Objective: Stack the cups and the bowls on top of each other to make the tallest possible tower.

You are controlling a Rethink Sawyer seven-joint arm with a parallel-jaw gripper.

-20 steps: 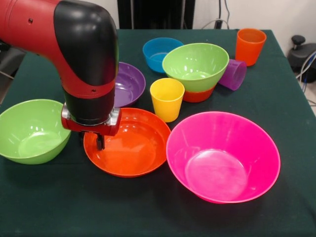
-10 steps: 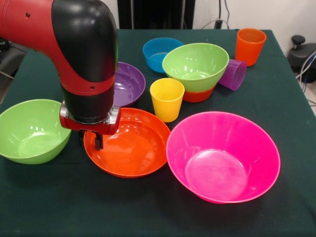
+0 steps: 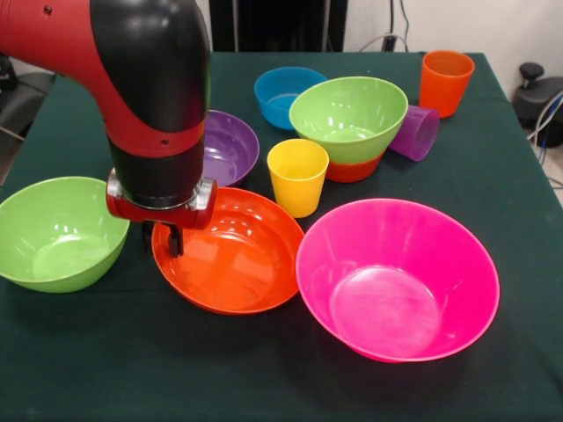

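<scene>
My gripper (image 3: 163,242) is shut on the left rim of the large orange bowl (image 3: 233,259), one finger inside and one outside, and that side is raised a little off the cloth. The huge pink bowl (image 3: 396,277) sits to its right. A green bowl (image 3: 347,114) rests on the small orange bowl (image 3: 352,170) at the back. The yellow cup (image 3: 297,176) stands upright between them. Another green bowl (image 3: 57,233) sits at the left. No taller tower shows.
The purple bowl (image 3: 227,148) lies behind my arm, and the small blue bowl (image 3: 286,92) is at the back. The purple cup (image 3: 415,132) lies on its side beside the stacked green bowl. The orange cup (image 3: 445,81) stands at the back right corner.
My arm has risen slightly, and the large orange bowl's left rim has come up and shifted a little to the right with it. Nothing else has moved.
</scene>
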